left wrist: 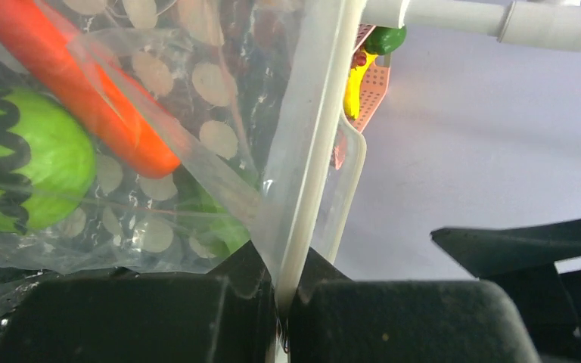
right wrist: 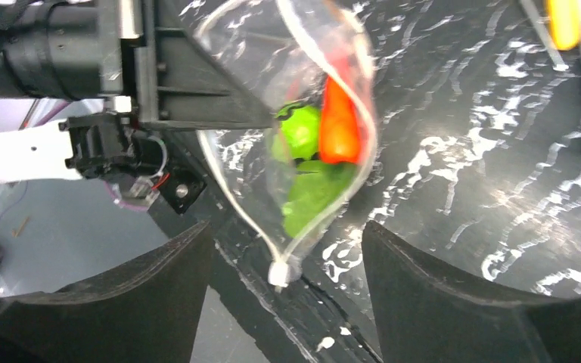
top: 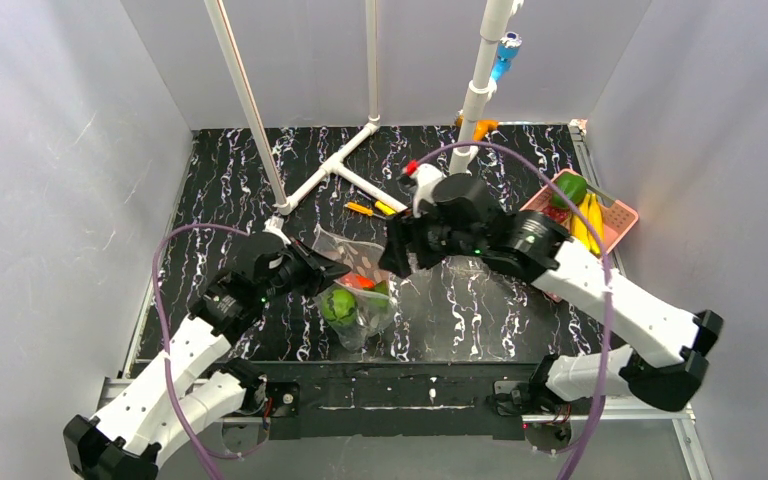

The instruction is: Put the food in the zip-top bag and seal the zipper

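Observation:
The clear zip-top bag (top: 358, 285) with white dots hangs near the table's front centre. My left gripper (top: 320, 272) is shut on its zipper (left wrist: 306, 166) at the mouth edge; the jaws pinch the strip in the left wrist view (left wrist: 284, 261). Inside the bag are a green round fruit (left wrist: 23, 170), an orange carrot (left wrist: 83, 98) and more green food (right wrist: 310, 189). My right gripper (top: 400, 258) is open and empty just right of the bag. In its wrist view (right wrist: 286, 231) the bag's mouth gapes and the zipper's end (right wrist: 278, 272) hangs between the fingers, touching neither.
A pink basket (top: 615, 215) at the far right holds a green fruit (top: 568, 190) and yellow bananas (top: 590, 220). Small yellow and orange-handled tools (top: 370, 208) lie behind the bag. A white pipe frame (top: 335, 170) stands at the back.

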Controlling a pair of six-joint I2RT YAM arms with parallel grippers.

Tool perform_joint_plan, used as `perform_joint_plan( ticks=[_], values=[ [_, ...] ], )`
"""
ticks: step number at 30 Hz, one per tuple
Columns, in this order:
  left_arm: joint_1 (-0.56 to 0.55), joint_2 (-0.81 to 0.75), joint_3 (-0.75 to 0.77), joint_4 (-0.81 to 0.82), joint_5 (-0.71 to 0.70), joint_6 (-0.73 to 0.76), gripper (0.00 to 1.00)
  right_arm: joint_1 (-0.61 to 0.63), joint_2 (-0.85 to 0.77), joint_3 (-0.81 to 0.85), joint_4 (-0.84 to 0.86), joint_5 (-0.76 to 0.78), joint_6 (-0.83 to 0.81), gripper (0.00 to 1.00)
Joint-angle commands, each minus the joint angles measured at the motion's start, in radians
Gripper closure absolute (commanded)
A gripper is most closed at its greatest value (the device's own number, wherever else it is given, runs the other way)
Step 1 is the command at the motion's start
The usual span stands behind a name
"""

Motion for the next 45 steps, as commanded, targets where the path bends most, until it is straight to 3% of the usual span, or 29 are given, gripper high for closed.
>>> perform_joint_plan(
  ticks=[1,5,9,17,22,30,37,41,45],
  values=[
    [0.006,0.032,0.129,-0.089,0.016,0.136,1.0,-0.095,-0.118,-0.055,-0.093,0.11,0.001,0.19],
    [0.007,0.159,0.3,-0.233,0.034,0.324,1.0,-0.239,-0.253,-0.168,-0.078,0.158,0.004,0.15],
    [0.01,0.315,0.481,-0.352,0.073,0.517,1.0,-0.322,-0.367,-0.256,-0.105,0.368,0.02,0.05],
    [0.058,0.481,0.731,-0.476,0.118,0.775,1.0,-0.579,-0.427,-0.416,-0.077,0.543,0.073,0.04],
    [0.115,0.524,0.789,-0.498,0.183,0.861,1.0,-0.769,-0.331,-0.448,-0.014,0.485,0.073,0.04],
    [0.144,0.544,0.782,-0.459,0.265,0.891,1.0,-1.078,-0.106,-0.402,0.11,0.21,0.095,0.02],
    [0.144,0.512,0.689,-0.395,0.239,0.93,1.0,-1.135,0.142,-0.268,0.146,0.192,0.055,0.02],
    [0.145,0.501,0.661,-0.375,0.232,0.958,1.0,-1.168,0.258,-0.206,0.158,0.136,0.037,0.1],
    [0.17,0.456,0.598,-0.334,0.243,0.958,1.0,-1.18,0.338,-0.149,0.139,0.144,0.028,0.11]
  ],
)
